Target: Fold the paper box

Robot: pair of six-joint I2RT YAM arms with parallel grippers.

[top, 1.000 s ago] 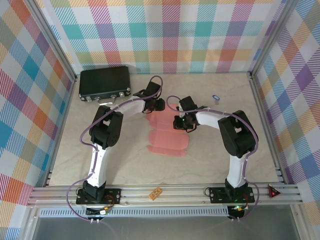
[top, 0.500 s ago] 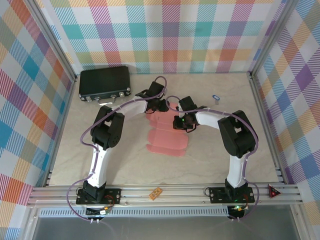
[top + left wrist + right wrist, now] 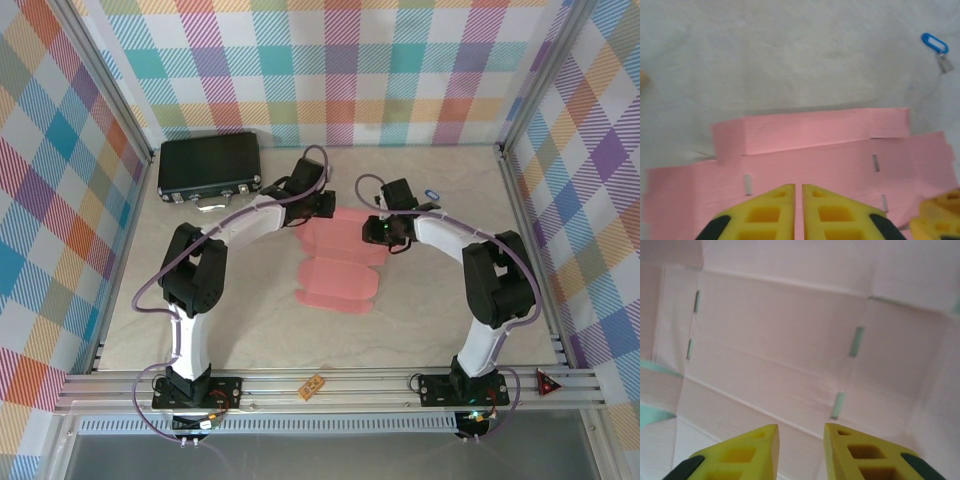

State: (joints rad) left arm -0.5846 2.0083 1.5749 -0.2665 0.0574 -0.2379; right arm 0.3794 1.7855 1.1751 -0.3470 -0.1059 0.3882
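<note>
Paper box (image 3: 336, 275) lies flat mid-table, its far flap raised. Left gripper (image 3: 798, 189) sits at the far edge, jaws almost together, gripping nothing. Right gripper (image 3: 801, 434) hovers just above the card, jaws apart. Black case (image 3: 210, 165) sits far left.

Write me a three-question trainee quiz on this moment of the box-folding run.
1. True or false: the paper box is already folded into a closed box.
2. What sits at the far left corner of the table? A) a black case B) a red mug C) a green bowl
3. Fill in: going by the wrist views, the fingers stand wider apart on the ____ one: left gripper or right gripper.

Key: 1. False; it lies mostly flat as a sheet. 2. A. 3. Right.
</note>
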